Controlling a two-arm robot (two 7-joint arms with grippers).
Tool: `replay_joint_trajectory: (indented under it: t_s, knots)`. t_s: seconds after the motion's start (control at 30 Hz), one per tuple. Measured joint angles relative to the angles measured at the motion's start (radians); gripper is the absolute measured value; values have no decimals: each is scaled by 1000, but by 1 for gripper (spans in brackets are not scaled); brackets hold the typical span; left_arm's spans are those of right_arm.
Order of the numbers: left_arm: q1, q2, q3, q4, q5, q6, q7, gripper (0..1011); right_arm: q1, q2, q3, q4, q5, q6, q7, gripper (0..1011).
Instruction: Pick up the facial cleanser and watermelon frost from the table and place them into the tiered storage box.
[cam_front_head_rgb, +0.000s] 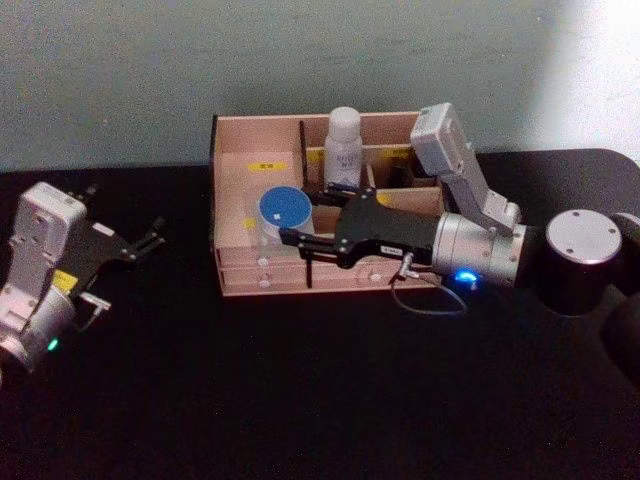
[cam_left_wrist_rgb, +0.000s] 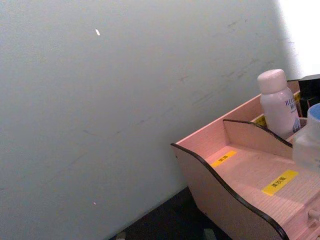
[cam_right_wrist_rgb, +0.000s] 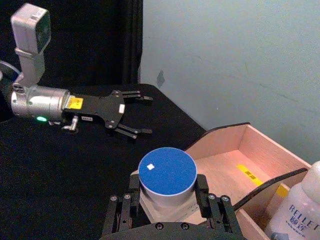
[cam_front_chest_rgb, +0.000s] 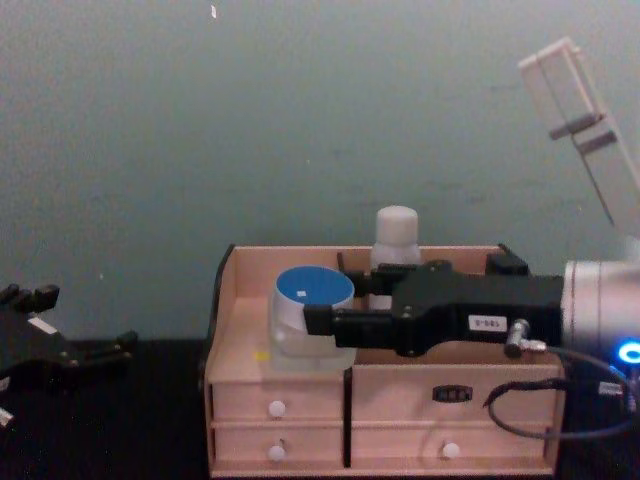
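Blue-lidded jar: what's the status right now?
Right gripper shut on blue-lidded jar, over storage box. Left gripper open, idle at left. White bottle already in box.

Black table (cam_front_head_rgb: 300, 400) — the tiered storage box (cam_front_head_rgb: 330, 281) stands on it.

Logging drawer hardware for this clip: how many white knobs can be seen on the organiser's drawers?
3 white knobs on the tiered storage box: upper left, lower left, lower right; the upper right has only a dark plate.

Pale green wall (cam_front_head_rgb: 120, 80), black table (cam_front_head_rgb: 300, 400)
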Motion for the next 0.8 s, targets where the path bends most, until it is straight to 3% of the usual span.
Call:
replay_joint_trajectory:
  t_s: [0.5, 0.8]
  knots:
    - [0, 0, 0, 0, 0, 0, 0, 1001, 81, -69, -21, 141, -29, -27, 14, 674]
    - [0, 0, 0, 0, 0, 0, 0, 1001, 103, -90, -25, 179, -45, -30, 15, 674]
